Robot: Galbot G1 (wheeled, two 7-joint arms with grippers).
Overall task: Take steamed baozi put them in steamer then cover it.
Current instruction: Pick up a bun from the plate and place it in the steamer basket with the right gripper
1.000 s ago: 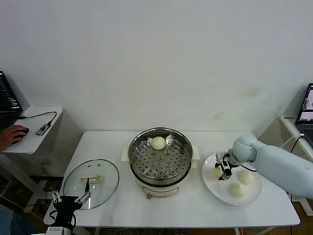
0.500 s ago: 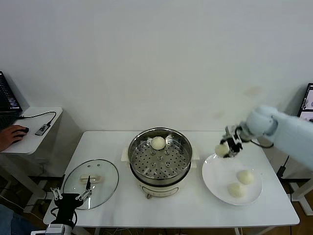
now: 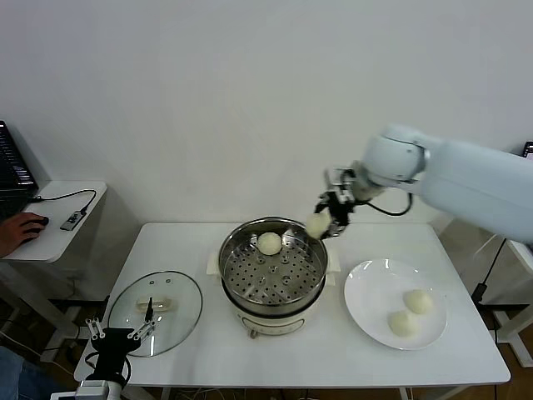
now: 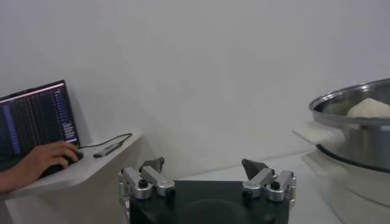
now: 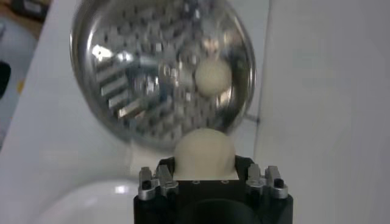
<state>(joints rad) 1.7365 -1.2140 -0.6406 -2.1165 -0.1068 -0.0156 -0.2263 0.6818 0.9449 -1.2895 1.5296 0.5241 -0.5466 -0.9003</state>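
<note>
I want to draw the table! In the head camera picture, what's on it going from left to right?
Glass lid → steamer with one baozi inside → baozi held by the right gripper above the steamer's right rim → white plate with two baozi.

I am in a lab or office test room: a bare white wall [image 3: 250, 100] fills the frame's top, my white tabletop [image 3: 333, 350] stands alone, and at far left someone's hand [image 3: 18, 232] works a mouse beside a laptop [image 4: 33, 119] on a side desk [image 3: 58, 242].
</note>
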